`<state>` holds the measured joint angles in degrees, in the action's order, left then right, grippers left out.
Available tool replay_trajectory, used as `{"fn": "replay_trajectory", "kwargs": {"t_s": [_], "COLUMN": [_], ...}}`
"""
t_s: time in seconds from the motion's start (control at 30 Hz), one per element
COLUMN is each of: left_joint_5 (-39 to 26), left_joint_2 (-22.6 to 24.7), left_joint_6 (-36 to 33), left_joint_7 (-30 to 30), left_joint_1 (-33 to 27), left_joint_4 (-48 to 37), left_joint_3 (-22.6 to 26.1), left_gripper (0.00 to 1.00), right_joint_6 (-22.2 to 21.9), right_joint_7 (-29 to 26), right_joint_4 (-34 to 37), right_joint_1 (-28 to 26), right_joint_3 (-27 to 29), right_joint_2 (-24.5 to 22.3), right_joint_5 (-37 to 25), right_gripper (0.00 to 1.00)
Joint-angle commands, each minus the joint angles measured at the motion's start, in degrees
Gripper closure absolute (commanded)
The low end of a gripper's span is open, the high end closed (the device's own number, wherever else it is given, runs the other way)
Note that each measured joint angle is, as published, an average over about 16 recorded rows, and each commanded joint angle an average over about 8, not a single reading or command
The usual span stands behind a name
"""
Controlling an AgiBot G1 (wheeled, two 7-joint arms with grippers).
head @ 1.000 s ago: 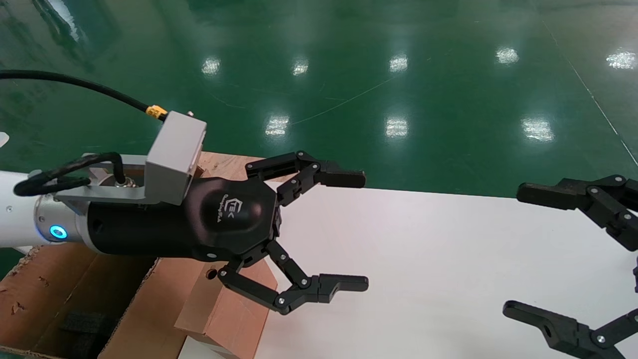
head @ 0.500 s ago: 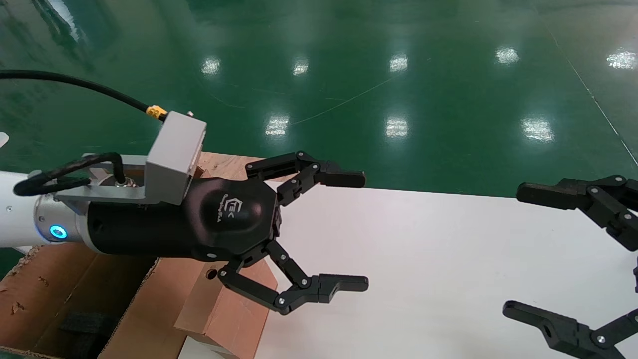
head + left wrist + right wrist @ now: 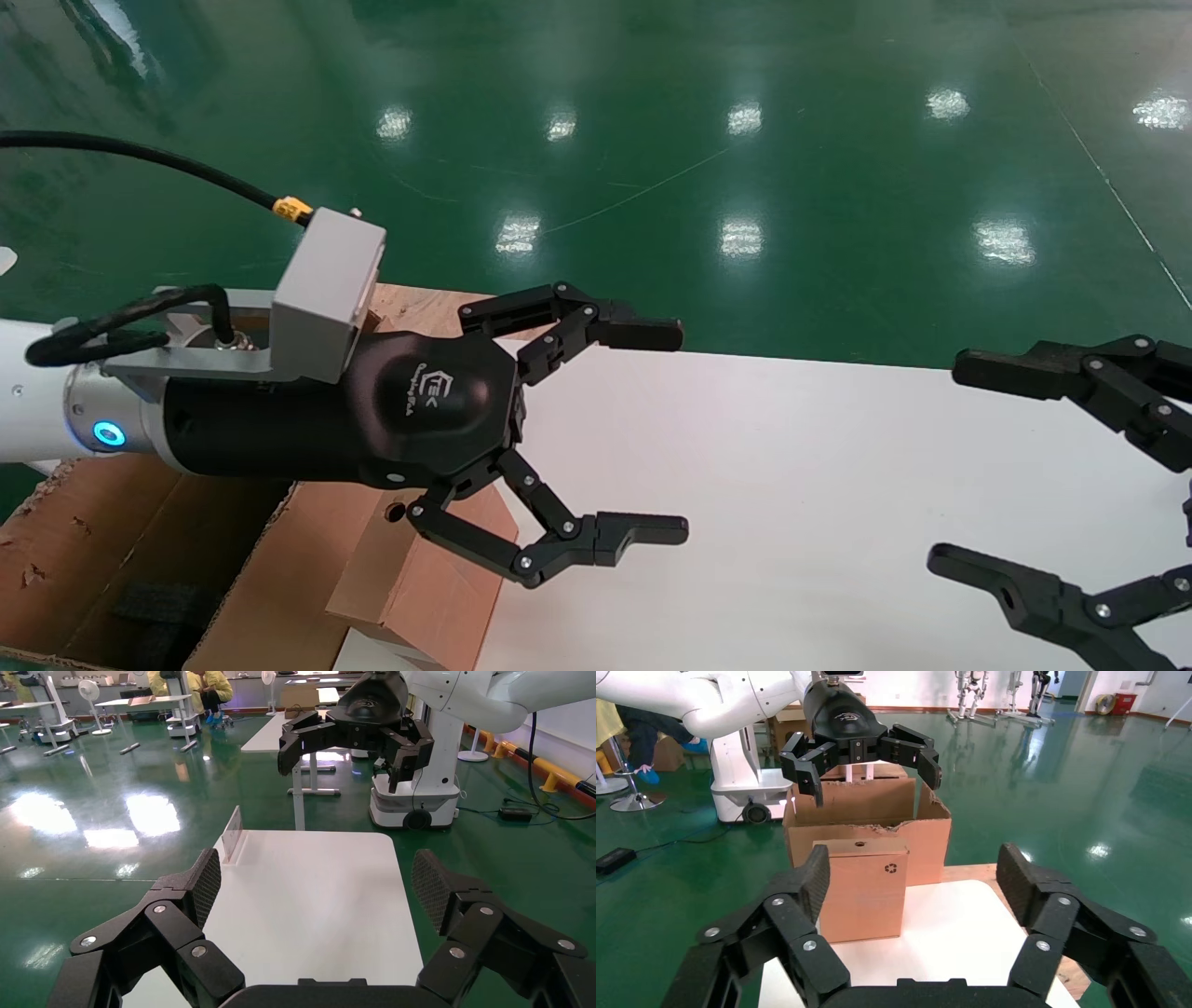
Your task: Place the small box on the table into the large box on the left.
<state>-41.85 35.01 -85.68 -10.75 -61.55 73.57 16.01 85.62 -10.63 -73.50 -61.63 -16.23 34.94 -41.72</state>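
The small box [image 3: 863,888] is standing upright on the table [image 3: 792,485] at its left end, touching or just beside the front wall of the large box [image 3: 877,822]; which of the two cannot be told. It is showing a small black recycling mark [image 3: 892,869] on its broad face and a round hole [image 3: 859,843] in its top face. No other printing is showing on either carton. In the head view the small box [image 3: 428,578] is sitting at about 7 o'clock from the left gripper [image 3: 643,433] and is partly hidden beneath that gripper's body.

The left gripper is bearing a pale logo on its black housing reading roughly "TEK"; the smaller lettering beside it is too fine to read. Its jaws are standing wide apart, holding nothing and touching nothing, and it is hovering above the box and the table's left end, pointing toward 3 o'clock.

The right gripper [image 3: 968,471] is showing at the 3 to 4 o'clock edge of the head view, over the table's right end, well apart from the small box. Its jaws are likewise spread wide and are gripping nothing. In the right wrist view the small box is appearing between its two fingers [image 3: 807,881], farther off.

The large box [image 3: 158,550] is sitting at 8 o'clock in the head view, with ragged flap edges and dark foam [image 3: 149,606] inside.
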Motion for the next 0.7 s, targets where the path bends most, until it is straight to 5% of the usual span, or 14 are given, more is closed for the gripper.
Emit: {"fn": "replay_trajectory", "kwargs": {"t_s": [0.03, 0.13, 0.43, 0.47, 0.7], "left_joint_5": [0.0, 0.0, 0.0, 0.0, 0.0], "left_joint_2": [0.0, 0.0, 0.0, 0.0, 0.0], "left_joint_6": [0.0, 0.0, 0.0, 0.0, 0.0], "left_joint_7": [0.0, 0.0, 0.0, 0.0, 0.0], "left_joint_1": [0.0, 0.0, 0.0, 0.0, 0.0], "left_joint_4": [0.0, 0.0, 0.0, 0.0, 0.0], "left_joint_3": [0.0, 0.0, 0.0, 0.0, 0.0], "left_gripper": [0.84, 0.99, 1.0, 0.94, 0.07], "right_joint_6": [0.0, 0.0, 0.0, 0.0, 0.0], "right_joint_7": [0.0, 0.0, 0.0, 0.0, 0.0], "right_joint_4": [0.0, 0.0, 0.0, 0.0, 0.0], "right_joint_1": [0.0, 0.0, 0.0, 0.0, 0.0], "right_joint_3": [0.0, 0.0, 0.0, 0.0, 0.0], "right_joint_2": [0.0, 0.0, 0.0, 0.0, 0.0], "right_joint_5": [0.0, 0.0, 0.0, 0.0, 0.0], "right_gripper": [1.0, 1.0, 1.0, 1.0, 1.0]}}
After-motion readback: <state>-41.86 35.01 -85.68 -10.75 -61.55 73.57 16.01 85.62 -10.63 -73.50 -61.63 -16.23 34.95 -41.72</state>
